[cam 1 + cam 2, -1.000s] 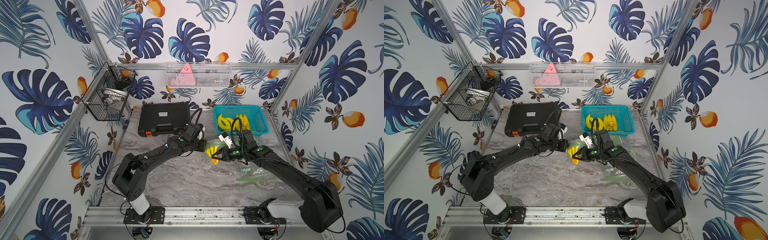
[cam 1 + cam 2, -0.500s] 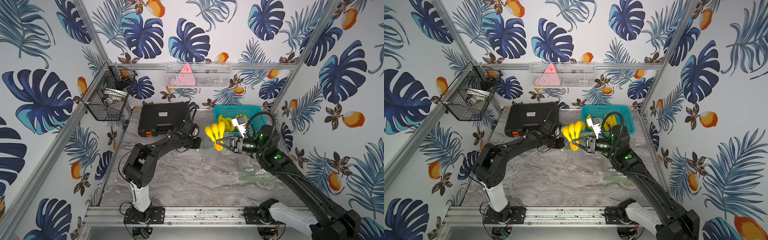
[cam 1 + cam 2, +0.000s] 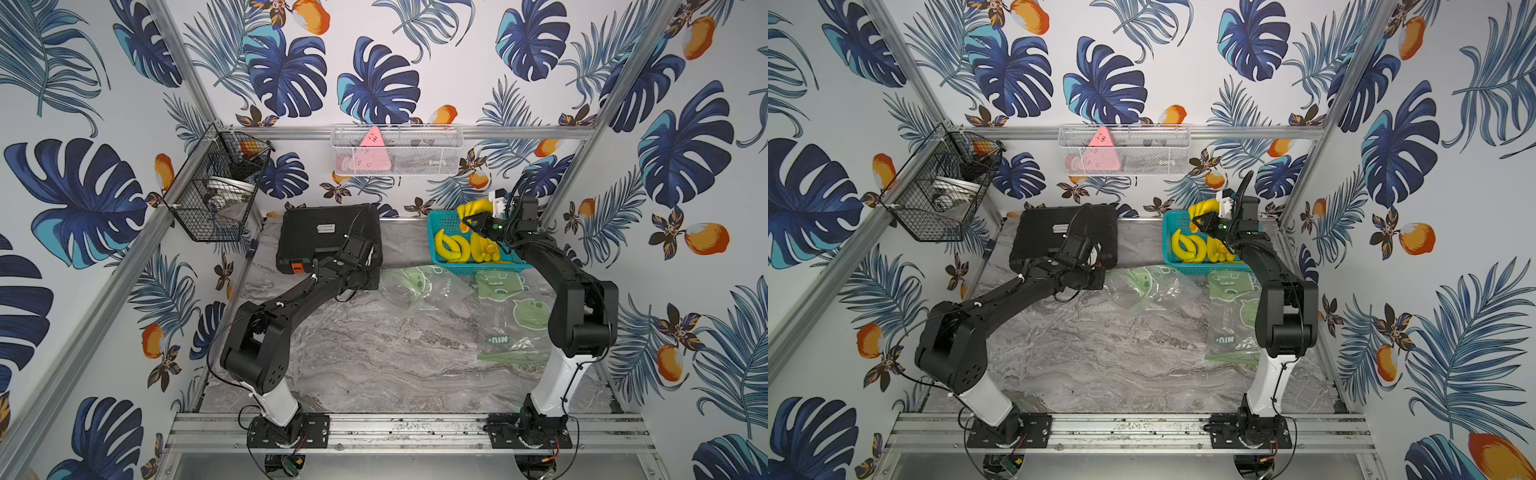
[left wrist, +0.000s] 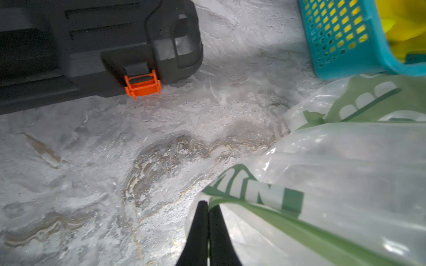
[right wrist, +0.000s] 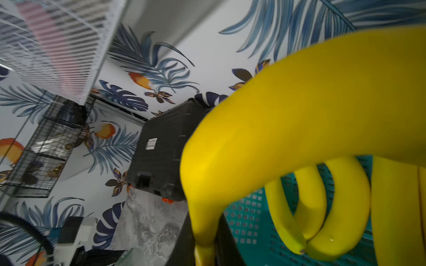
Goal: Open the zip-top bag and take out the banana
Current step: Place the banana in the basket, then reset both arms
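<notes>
Over the blue basket (image 3: 435, 215), the right hand (image 3: 471, 223) grips the banana (image 3: 476, 205) by its end, already out of the zip-top bag (image 4: 345, 172). The left hand (image 4: 208, 205) pinches the bag's edge, nearly shut. Next, probably: lower and let go.

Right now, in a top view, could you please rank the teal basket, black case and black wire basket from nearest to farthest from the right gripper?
1. Teal basket, directly below the right gripper.
2. Black case, farther left at the back.
3. Black wire basket, on the left wall.
</notes>
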`<state>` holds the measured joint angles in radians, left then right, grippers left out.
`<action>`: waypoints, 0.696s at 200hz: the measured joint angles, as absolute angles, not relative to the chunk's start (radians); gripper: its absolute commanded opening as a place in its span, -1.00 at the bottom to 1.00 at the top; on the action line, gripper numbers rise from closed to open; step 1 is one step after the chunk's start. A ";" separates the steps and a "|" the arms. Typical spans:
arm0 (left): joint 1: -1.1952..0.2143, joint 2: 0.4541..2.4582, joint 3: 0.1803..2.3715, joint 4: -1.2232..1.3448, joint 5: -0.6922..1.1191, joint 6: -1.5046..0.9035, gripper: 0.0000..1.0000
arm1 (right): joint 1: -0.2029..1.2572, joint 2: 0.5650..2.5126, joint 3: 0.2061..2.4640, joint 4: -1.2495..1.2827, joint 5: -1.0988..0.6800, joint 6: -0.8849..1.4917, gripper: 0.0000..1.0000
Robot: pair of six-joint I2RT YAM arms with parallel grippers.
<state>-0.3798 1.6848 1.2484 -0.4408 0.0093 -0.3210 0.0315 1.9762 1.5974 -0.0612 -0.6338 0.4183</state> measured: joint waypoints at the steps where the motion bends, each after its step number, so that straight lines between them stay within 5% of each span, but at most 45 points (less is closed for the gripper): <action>1: -0.380 1.684 1.247 -0.441 0.008 -0.319 -0.06 | 0.031 1.982 1.601 -0.066 -0.632 0.414 -0.30; 10: -0.379 1.668 1.226 -0.441 -0.004 -0.318 0.27 | 0.035 1.998 1.608 -0.092 -0.614 0.396 -0.14; 19: -0.378 1.641 1.203 -0.441 -0.014 -0.317 0.37 | 0.042 1.995 1.595 -0.117 -0.604 0.374 -0.04; 33: -0.378 1.589 1.173 -0.439 -0.025 -0.315 0.54 | 0.051 1.972 1.553 -0.131 -0.595 0.350 0.62; 48: -0.378 1.537 1.150 -0.435 -0.028 -0.302 0.96 | 0.052 1.933 1.502 -0.165 -0.579 0.317 0.78; 62: -0.378 1.492 1.125 -0.434 -0.029 -0.294 0.98 | 0.049 1.882 1.463 -0.195 -0.553 0.290 0.99; 93: -0.376 1.332 1.044 -0.429 -0.143 -0.262 0.98 | 0.051 1.582 1.245 -0.184 -0.393 0.222 1.00; 139: -0.299 1.171 0.732 -0.178 -0.392 -0.070 0.98 | -0.027 1.118 0.631 0.101 -0.027 0.069 1.00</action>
<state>-0.2985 1.1713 0.7319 -0.1780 -0.3923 -0.0700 -0.0269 1.1175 0.6308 0.1009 -0.0269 0.0689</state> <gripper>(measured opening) 0.991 0.999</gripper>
